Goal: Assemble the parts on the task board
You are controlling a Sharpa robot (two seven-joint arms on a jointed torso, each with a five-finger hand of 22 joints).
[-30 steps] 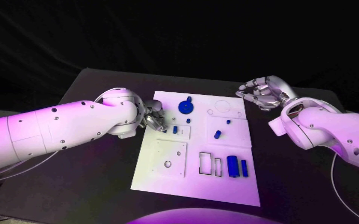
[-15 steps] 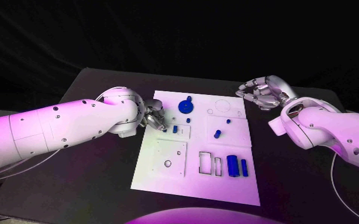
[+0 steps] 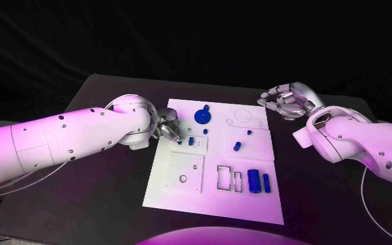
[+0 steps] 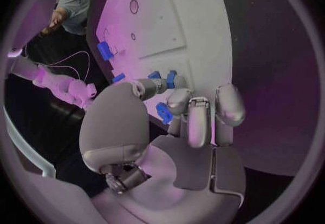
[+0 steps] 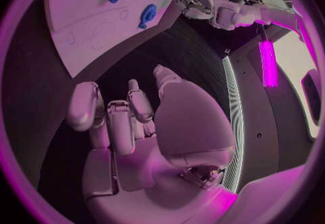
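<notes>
At least eight blue parts (image 3: 254, 181), one task board (image 3: 186, 199)

The task board (image 3: 245, 199) looks smooth matt plastic, the hands' fingers (image 4: 196, 126) glossy metal, the table (image 3: 98, 199) matt.

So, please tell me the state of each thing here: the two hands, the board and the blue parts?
Left hand: at the board's left edge, fingers near a small blue part; a grip cannot be told.
Right hand: fingers curled, holding nothing, off the board's far right corner.
Board: flat on the table.
Blue gear: lying on the board.
Two blue bars: lying side by side, near right.
</notes>
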